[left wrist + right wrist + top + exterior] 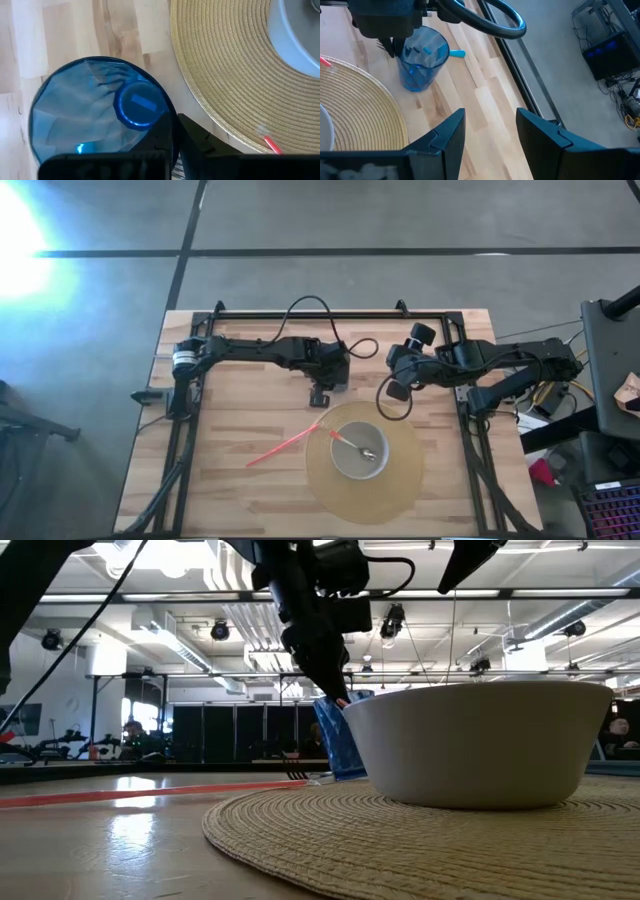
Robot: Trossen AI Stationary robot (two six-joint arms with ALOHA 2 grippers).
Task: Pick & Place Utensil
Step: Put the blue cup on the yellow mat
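Observation:
A clear blue cup (pixel 90 115) stands upright on the wooden table beside the woven placemat (pixel 400 480). No utensil stands in it. My left gripper (pixel 176 145) is down at the cup's rim, slanting down, its fingers nearly shut with the cup's wall between them. It hides the cup in the high view. A blue-handled fork (pixel 285 446) lies flat on the table, tines near the cup. A spoon (pixel 352 444) rests in the grey bowl (pixel 360 450) on the placemat. My right gripper (pixel 490 130) waits open, raised at the table's far right. My left gripper has one finger (pixel 161 137) inside the cup's rim (pixel 167 112) and one outside, on the side toward the placemat. Whether they touch the rim I cannot tell. The cup stands on the table, upright.
The fork's blue handle (pixel 458 53) lies on the table beside the cup. A black frame rail (pixel 520 90) runs along the table's edges. Bare wood shows at the table's near left (pixel 200 480).

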